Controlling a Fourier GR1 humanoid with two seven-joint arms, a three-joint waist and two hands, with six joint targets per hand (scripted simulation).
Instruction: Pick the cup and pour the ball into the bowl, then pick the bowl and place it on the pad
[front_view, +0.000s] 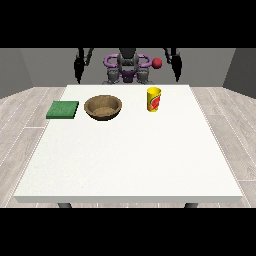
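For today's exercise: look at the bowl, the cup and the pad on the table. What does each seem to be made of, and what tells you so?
Bowl: probably wood, matte; it is brown with a paler, grainy-looking inside.
Cup: likely plastic or coated paper; smooth bright yellow with a red print on its side.
Pad: perhaps foam, felt or rubber; flat, thin, dull green with no shine. The look leaves it open.

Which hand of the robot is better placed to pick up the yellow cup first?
Probably its left hand, at the view's right: the cup stands on that side of the table, while the other hand is beyond the bowl.
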